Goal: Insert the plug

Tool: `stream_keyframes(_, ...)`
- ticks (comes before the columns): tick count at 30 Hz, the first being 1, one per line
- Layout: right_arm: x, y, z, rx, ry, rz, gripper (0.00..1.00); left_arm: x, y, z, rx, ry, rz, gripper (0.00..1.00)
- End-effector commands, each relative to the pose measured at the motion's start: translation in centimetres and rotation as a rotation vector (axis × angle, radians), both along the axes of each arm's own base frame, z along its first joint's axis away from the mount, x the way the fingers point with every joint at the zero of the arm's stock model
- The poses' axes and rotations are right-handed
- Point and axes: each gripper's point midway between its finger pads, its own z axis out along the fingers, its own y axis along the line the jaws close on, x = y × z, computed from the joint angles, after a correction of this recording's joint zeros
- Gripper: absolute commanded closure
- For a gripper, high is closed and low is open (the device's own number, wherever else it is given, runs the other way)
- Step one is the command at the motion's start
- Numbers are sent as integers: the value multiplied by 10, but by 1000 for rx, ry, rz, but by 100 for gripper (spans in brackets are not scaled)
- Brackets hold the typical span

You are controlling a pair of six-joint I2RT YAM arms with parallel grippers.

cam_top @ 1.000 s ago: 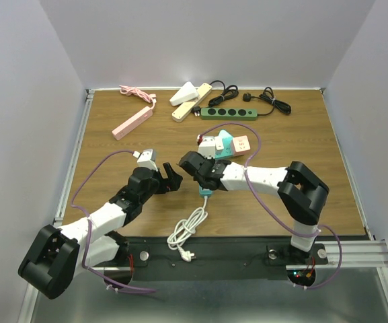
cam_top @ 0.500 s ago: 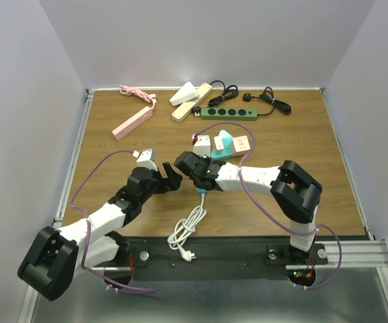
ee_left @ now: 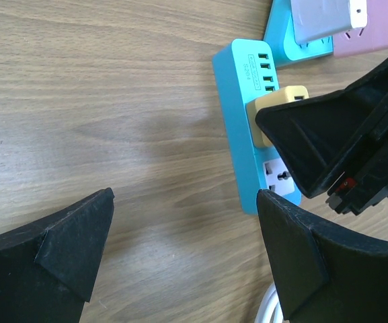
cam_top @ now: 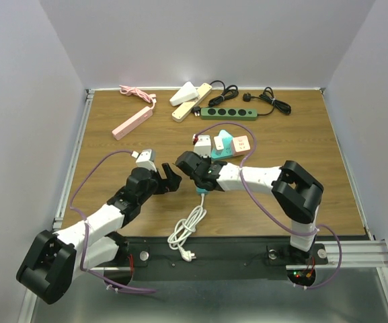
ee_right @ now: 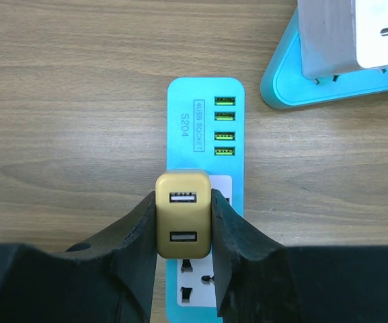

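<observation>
The wooden counter [cam_top: 113, 148] carries the blue power strip [ee_right: 197, 108], at centre frame in the top view. The left tool [ee_left: 185, 198] hangs spread wide and empty, left of the strip. The right tool [ee_right: 183, 200] pinches the small yellow plug [ee_right: 183, 222] by its flat sides, over the strip's socket. The plug looks light, rigid and smooth, so that side grip suits a straight push. Since a second ago, the right tool has edged slightly leftward; the strip has shifted with it.

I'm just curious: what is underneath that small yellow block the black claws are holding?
A flat blue plastic power strip lies under the yellow charger block, held by the right gripper. The socket directly beneath, and the block's prongs, are covered.
</observation>
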Motion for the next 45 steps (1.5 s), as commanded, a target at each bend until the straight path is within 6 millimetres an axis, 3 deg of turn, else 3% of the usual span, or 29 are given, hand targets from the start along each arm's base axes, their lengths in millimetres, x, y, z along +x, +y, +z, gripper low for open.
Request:
stream_keyframes(1,-38,-20,-55,-109,221,55,71,6,1,21,-15,-57,7,1)
stream_keyframes(3,-30,-19,-36,-97,179,47,54,7,2,24,-12,-59,16,1)
stream_keyframes(7,-17,-18,-4,-82,94,37,33,7,4,31,-15,-68,24,1)
stream_keyframes(11,-4,-19,44,-49,-5,38,23,8,6,41,-21,-87,37,1)
stream_keyframes(14,0,-25,71,-19,-47,32,14,10,9,47,-10,-96,48,1)
stream_keyframes(16,1,-33,75,-13,-48,29,7,11,11,53,-3,-104,59,1)
stream_keyframes(18,6,-48,86,-1,-62,10,2,12,14,60,-6,-120,73,1)
stream_keyframes(19,12,-64,81,-15,-50,-12,0,13,15,65,-7,-126,82,1)
stream_keyframes(20,9,-66,80,-13,-45,-7,0,14,16,69,-7,-134,89,1)
stream_keyframes(23,28,-109,91,3,-64,-78,0,17,22,87,-3,-170,120,1)
stream_keyframes(25,29,-137,83,-3,-54,-119,0,19,28,99,2,-196,147,1)
stream_keyframes(26,29,-146,97,48,-74,-118,0,20,30,107,5,-209,153,1)
stream_keyframes(27,38,-169,100,65,-88,-165,0,21,34,113,8,-225,172,1)
stream_keyframes(29,39,-203,108,103,-116,-207,0,22,38,125,11,-246,188,1)
stream_keyframes(31,36,-224,114,100,-143,-240,0,22,43,132,18,-260,213,1)
stream_keyframes(34,30,-266,147,113,-244,-326,0,24,50,144,25,-276,253,1)
stream_keyframes(35,29,-269,144,103,-241,-335,0,25,52,144,28,-276,260,1)
stream_keyframes(36,25,-282,158,104,-291,-373,0,25,54,145,37,-278,271,1)
stream_keyframes(40,9,-305,179,89,-378,-442,0,26,60,152,50,-287,300,1)
stream_keyframes(45,0,-311,184,81,-403,-437,0,31,67,161,72,-303,340,1)
